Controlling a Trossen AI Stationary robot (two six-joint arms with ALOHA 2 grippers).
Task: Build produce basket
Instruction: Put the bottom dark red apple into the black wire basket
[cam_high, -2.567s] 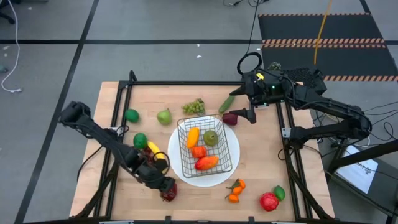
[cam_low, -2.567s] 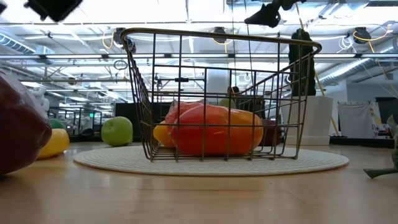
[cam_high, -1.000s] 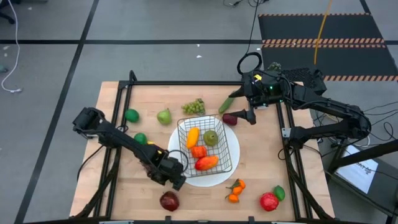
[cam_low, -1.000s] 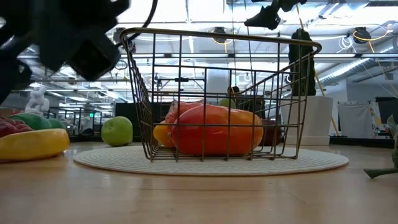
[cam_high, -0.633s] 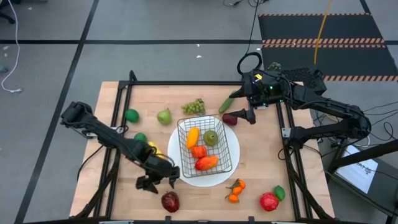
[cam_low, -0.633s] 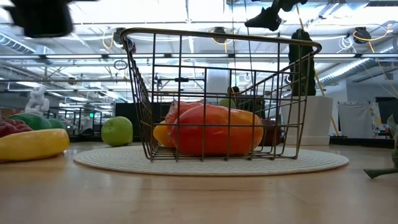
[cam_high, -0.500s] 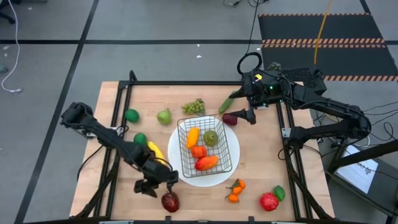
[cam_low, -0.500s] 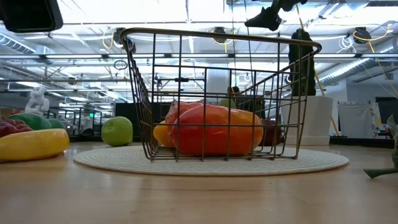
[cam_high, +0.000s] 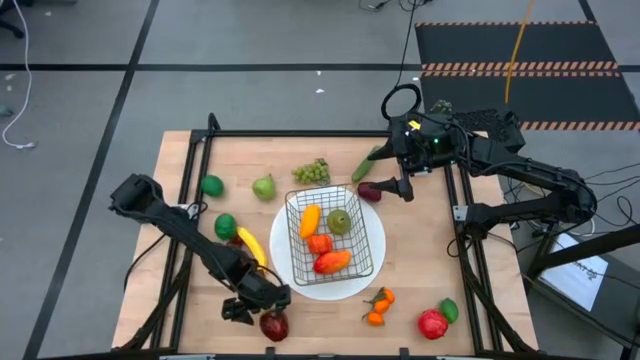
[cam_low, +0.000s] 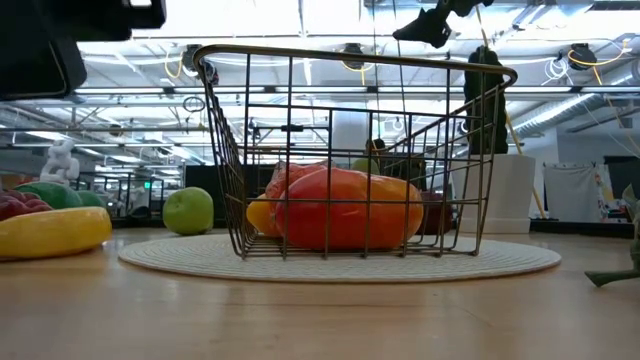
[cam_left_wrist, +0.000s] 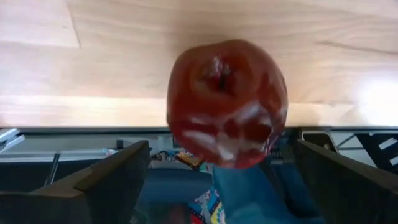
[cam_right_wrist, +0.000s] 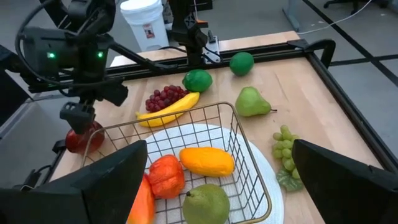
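Note:
The wire basket (cam_high: 335, 235) stands on the round white plate (cam_high: 372, 272) and holds an orange pepper, a pear and red-orange pieces; it also shows in the low view (cam_low: 350, 150). A red apple (cam_high: 272, 325) lies on the table near its near edge, left of the plate. My left gripper (cam_high: 258, 305) is open just above it; in the left wrist view the apple (cam_left_wrist: 227, 102) sits between the spread fingers with a gap on each side. My right gripper (cam_high: 398, 186) is open and empty, raised over the table's far right part.
Loose produce lies around the plate: banana (cam_high: 248, 245) with purple grapes, two limes (cam_high: 212, 185), a pear (cam_high: 264, 187), green grapes (cam_high: 312, 172), a cucumber (cam_high: 365, 165), a dark purple piece (cam_high: 370, 190), tangerines (cam_high: 378, 305) and a tomato (cam_high: 432, 323). The table's near edge is close behind the apple.
My left gripper has gone from beside the plate's near left rim toward the table's near edge and down over the red apple. The apple has moved a little toward the table's near edge. My right arm has kept still.

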